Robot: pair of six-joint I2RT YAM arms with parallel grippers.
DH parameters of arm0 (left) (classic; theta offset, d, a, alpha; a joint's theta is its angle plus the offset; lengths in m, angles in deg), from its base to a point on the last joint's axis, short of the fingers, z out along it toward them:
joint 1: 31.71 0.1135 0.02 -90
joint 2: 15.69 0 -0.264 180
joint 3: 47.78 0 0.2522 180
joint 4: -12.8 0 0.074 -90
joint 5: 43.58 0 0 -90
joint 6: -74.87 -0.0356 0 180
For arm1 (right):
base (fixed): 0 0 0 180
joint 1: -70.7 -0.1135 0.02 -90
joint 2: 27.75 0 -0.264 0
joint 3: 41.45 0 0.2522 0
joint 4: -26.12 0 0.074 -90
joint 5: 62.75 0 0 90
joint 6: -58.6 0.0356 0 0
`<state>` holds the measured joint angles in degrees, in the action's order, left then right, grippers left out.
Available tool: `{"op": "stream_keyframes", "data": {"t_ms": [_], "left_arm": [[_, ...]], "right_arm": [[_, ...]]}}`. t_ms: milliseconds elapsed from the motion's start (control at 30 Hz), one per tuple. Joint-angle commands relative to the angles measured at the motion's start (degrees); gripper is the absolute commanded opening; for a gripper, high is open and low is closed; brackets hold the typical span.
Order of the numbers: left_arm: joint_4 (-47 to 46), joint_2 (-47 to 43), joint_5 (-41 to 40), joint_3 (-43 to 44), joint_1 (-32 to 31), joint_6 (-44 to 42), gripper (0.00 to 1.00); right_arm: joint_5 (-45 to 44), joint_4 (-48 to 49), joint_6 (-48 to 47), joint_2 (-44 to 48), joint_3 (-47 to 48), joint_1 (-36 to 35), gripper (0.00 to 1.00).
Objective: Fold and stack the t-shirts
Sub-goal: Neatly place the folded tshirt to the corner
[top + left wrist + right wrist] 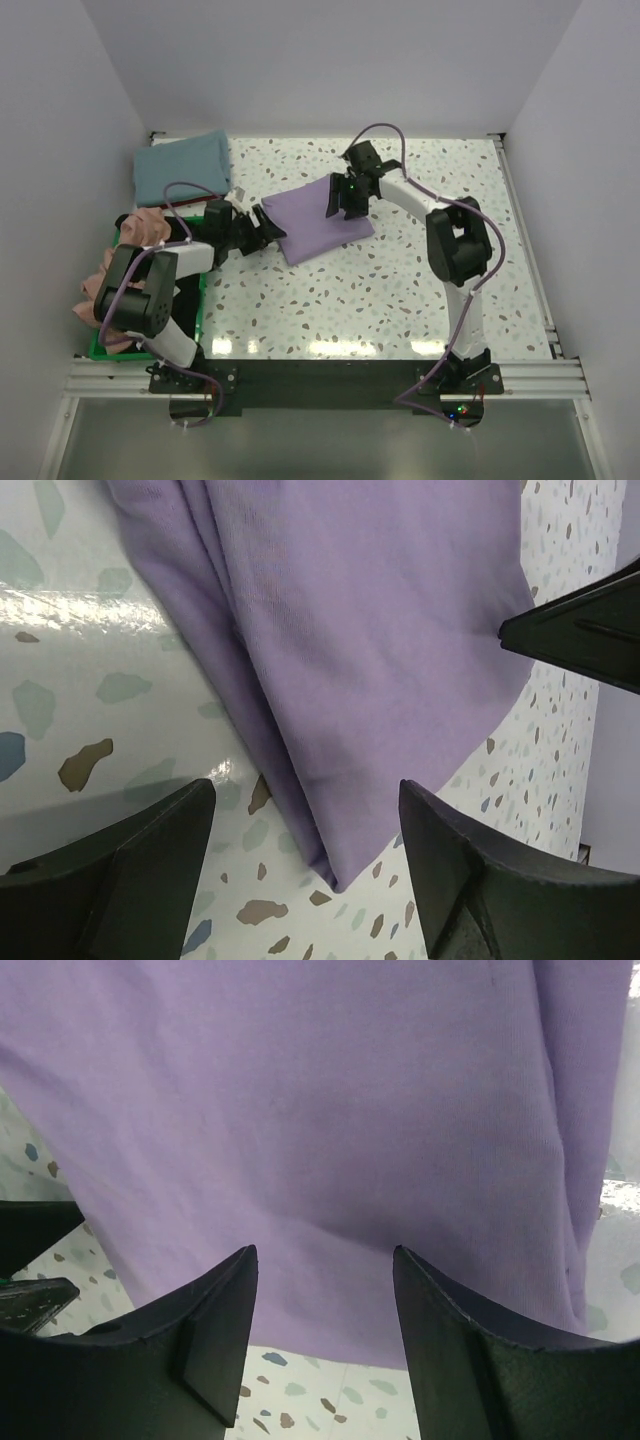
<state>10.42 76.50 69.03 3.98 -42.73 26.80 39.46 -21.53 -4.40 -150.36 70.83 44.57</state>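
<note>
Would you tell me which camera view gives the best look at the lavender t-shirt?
The top external view shows nearly the whole folded lavender t-shirt and where it lies on the table. The left wrist view shows only one folded corner, the right wrist view only a stretch of cloth with three edges.

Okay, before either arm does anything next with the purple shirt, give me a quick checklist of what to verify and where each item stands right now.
1. Lavender shirt folded into a flat packet: ok.
2. Left tool open, the shirt's corner between its fingers: ok.
3. Right tool partly open over the shirt's edge: ok.
4. Either tool touching the cloth: cannot tell.
5. Teal shirt folded at the far left corner, ready as a stack base: ok.
6. Every shirt folded: not ok; pink shirts lie bunched at the green bin.
</note>
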Motion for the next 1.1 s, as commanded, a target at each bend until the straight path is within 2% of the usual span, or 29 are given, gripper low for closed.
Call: {"op": "stream_keyframes", "data": {"t_ms": [0, 167, 367, 433, 867, 967, 1067], "left_arm": [[-10.74, 3.00, 4.63, -1.43, -0.05, 2.10, 0.79], [-13.39, 6.51, 3.32, -2.05, 0.04, 3.77, 0.80], [-5.76, 5.82, -7.39, -1.70, -0.05, 5.09, 0.81], [-5.39, 5.29, -8.54, -2.05, -0.05, 5.00, 0.81], [-8.38, 13.11, -7.49, 0.58, -3.65, 6.85, 0.81], [-7.24, 14.78, -7.93, 1.82, -4.97, 6.85, 0.78], [-3.83, 14.69, -9.86, 2.87, -4.97, 6.50, 0.66]], "right_arm": [[1.59, 1.90, 0.42, -0.79, -0.70, 0.20, 0.60], [1.50, 1.37, 0.59, -1.85, -1.40, 0.12, 0.59], [1.50, 1.28, 0.42, -1.32, -1.75, 0.20, 0.59], [1.50, 1.28, 0.42, -1.32, -1.58, 0.11, 0.59], [2.29, 1.19, 0.86, -1.50, -1.66, 0.12, 0.59], [2.38, 0.93, 0.77, -1.32, -1.75, 0.20, 0.59], [2.56, 1.11, 0.77, -1.23, -2.10, 0.20, 0.59]]}}
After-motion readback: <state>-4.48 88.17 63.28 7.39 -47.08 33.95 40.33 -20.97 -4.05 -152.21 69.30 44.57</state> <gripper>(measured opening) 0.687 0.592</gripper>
